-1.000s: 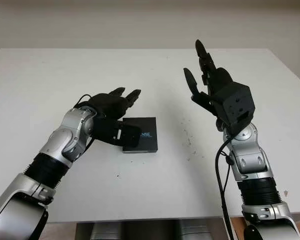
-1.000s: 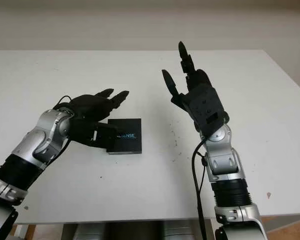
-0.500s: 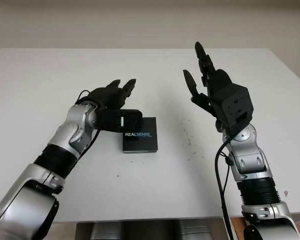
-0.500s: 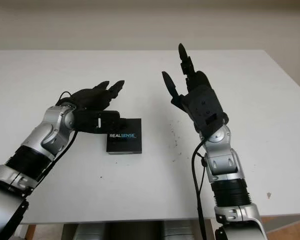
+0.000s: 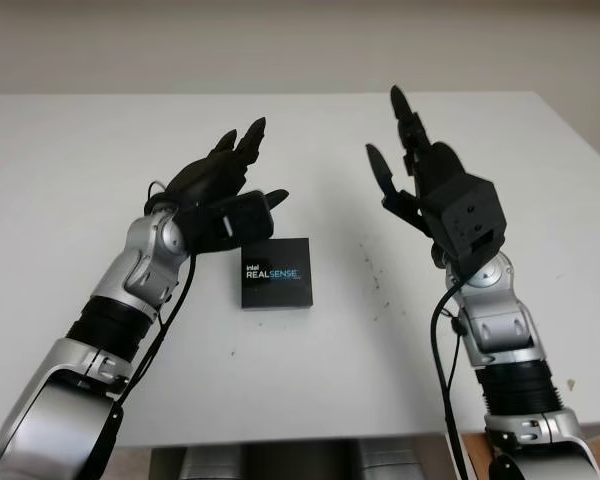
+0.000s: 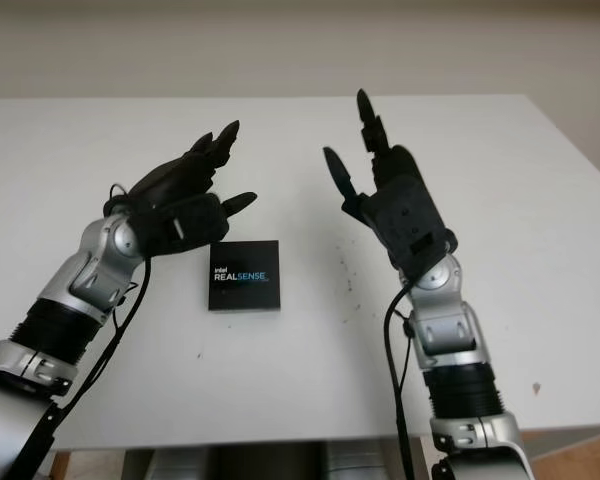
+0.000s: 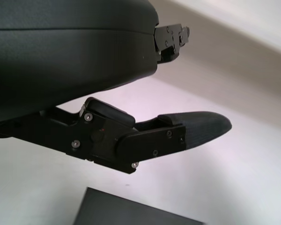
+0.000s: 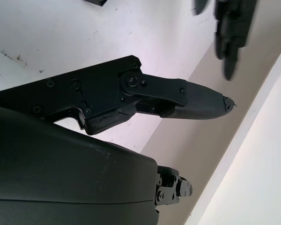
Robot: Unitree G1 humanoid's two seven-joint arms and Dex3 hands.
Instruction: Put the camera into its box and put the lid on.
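Just below and a touch in front of your left hand (image 5: 225,190) sits the black box (image 5: 276,287), flat on the white table (image 5: 80,180) with the lid on and the REALSENSE print facing up. That hand is raised off the table, open, holding nothing. Your right hand (image 5: 420,175) is well off to the other side of the box, also up in the air, open and empty, palm turned toward the middle.

So honestly, from how things lie now I'd say the job looks done or near enough: box closed, lid flush as far as I can tell. You can't see inside it, so whether the camera is actually in there is not something these views settle. No loose camera lying anywhere on the table though, which is a decent hint.

If you want to finish this well, lift both hands straight up and away so you don't clip the box with a fingertip on the way out. The left one is the risky one since the box edge is right under its thumb in the left wrist view (image 7: 131,213). Maybe check the lid sits even on all sides before you call it.
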